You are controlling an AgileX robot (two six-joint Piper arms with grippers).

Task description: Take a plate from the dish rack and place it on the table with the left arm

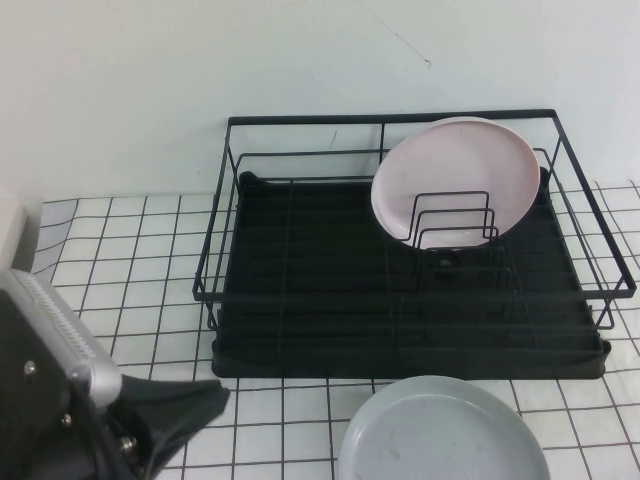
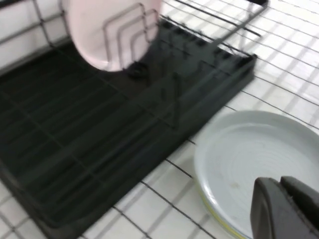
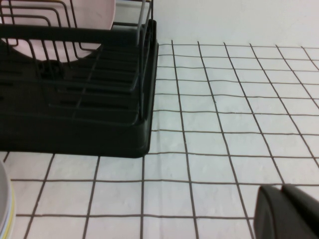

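Note:
The pale grey plate [image 1: 443,435] lies flat on the gridded table [image 1: 130,260], just in front of the black dish rack [image 1: 300,300]. My left arm enters at the bottom left of the high view, and its gripper [image 1: 212,398] points toward the plate, a short way to the right. In the left wrist view the left gripper [image 2: 279,185] is shut and empty, over the near part of the plate [image 2: 249,149]. My right gripper [image 3: 282,190] is shut and empty above bare table to the right of the rack [image 3: 75,129]; it does not show in the high view.
A pale pink plate [image 1: 455,175] stands upright in the wire dividers at the rack's back right; it also shows in the left wrist view [image 2: 94,30]. A white wall rises behind the rack. The grey plate's rim [image 3: 4,199] shows in the right wrist view.

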